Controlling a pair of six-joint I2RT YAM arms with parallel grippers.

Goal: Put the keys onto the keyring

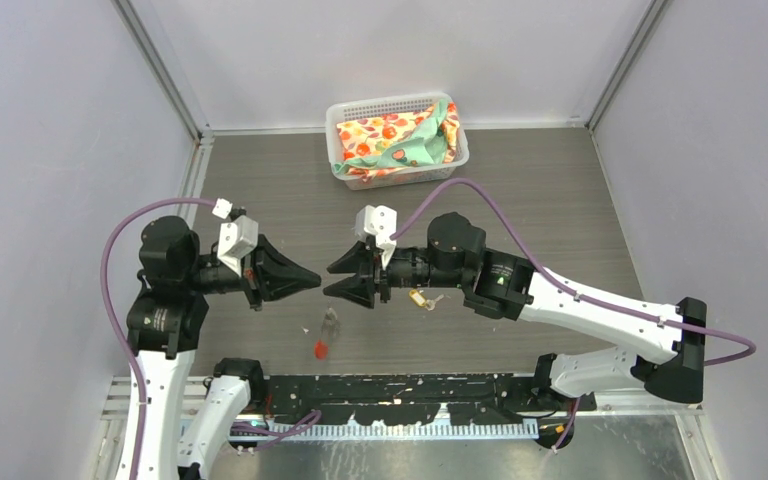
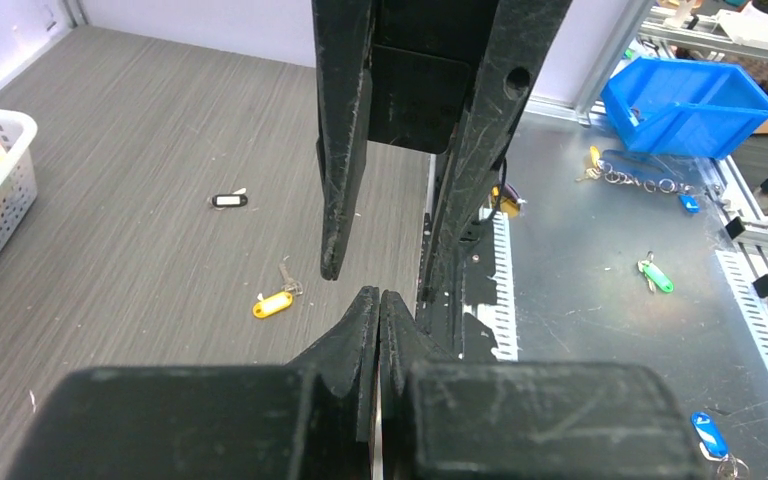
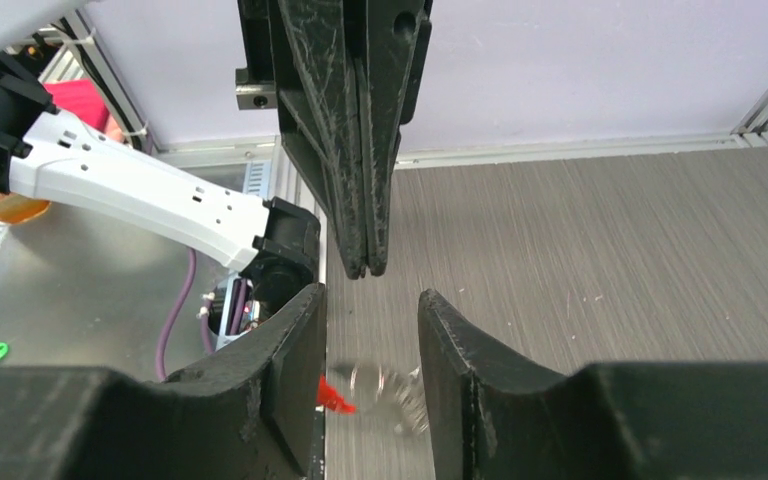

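Top external view shows a grey wood-grain table (image 1: 560,200) boxed in by pale lilac walls (image 1: 60,120), with a bare metal strip (image 1: 620,445) along its 6 o'clock edge; a white basket (image 1: 390,102) holding a fruit-print cloth (image 1: 390,140) stands at 12 o'clock. Both arms meet tip to tip over mid-table; the left gripper (image 1: 316,281) points to 3 o'clock with its jaws pressed together on nothing; the right gripper (image 1: 327,279) faces it, pointing to 9 o'clock, jaws partly apart and empty. The keyring (image 1: 326,333) is in mid-air at 6 o'clock from that meeting point, its red tag nearest the bases; in the right wrist view it is a blur below the fingers. The yellow key (image 1: 419,298) lies beside the right wrist at 6 o'clock; the black-headed key (image 2: 228,200) shows only in the left wrist view, farther along the wood.
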